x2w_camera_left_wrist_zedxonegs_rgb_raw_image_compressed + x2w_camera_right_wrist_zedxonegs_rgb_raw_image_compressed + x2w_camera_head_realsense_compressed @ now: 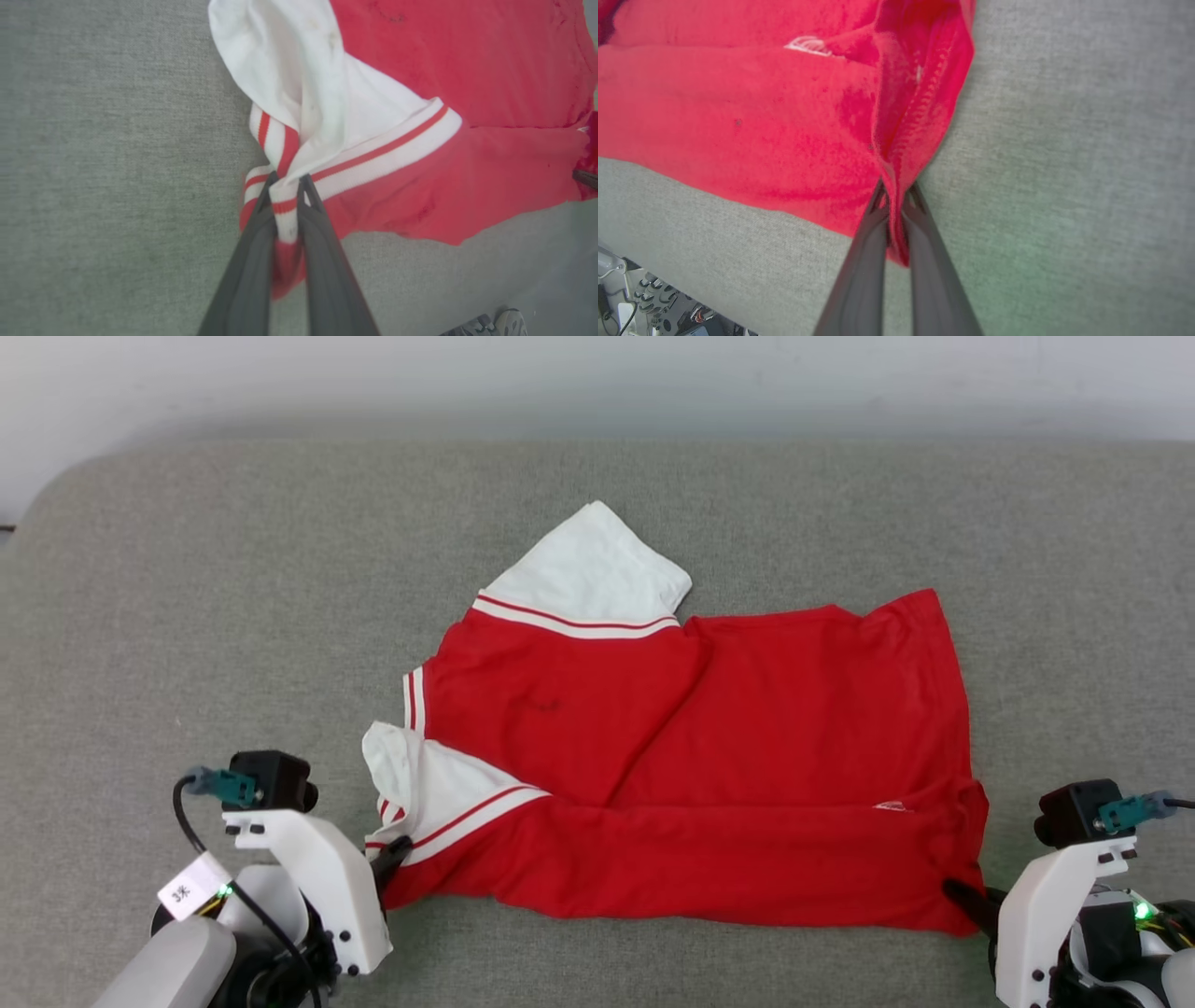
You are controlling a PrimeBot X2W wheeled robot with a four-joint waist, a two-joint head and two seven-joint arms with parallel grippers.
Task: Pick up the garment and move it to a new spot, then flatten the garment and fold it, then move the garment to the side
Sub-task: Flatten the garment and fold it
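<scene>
The garment (709, 747), a red T-shirt with white sleeves and striped trim, lies partly folded on the grey cushion, its near edge doubled over. My left gripper (400, 847) is shut on the striped cuff of the near white sleeve (285, 205) at the garment's left near corner. My right gripper (950, 889) is shut on the red hem corner (896, 186) at the right near end. In the right wrist view the red fabric bunches between the two dark fingers (924, 242). The far white sleeve (597, 569) lies flat, pointing away from me.
The grey fabric cushion (187, 616) stretches wide on all sides of the garment, with a pale wall behind it. A shoe (509, 322) shows past the cushion's edge in the left wrist view, and cables and equipment (626, 298) lie below the edge in the right wrist view.
</scene>
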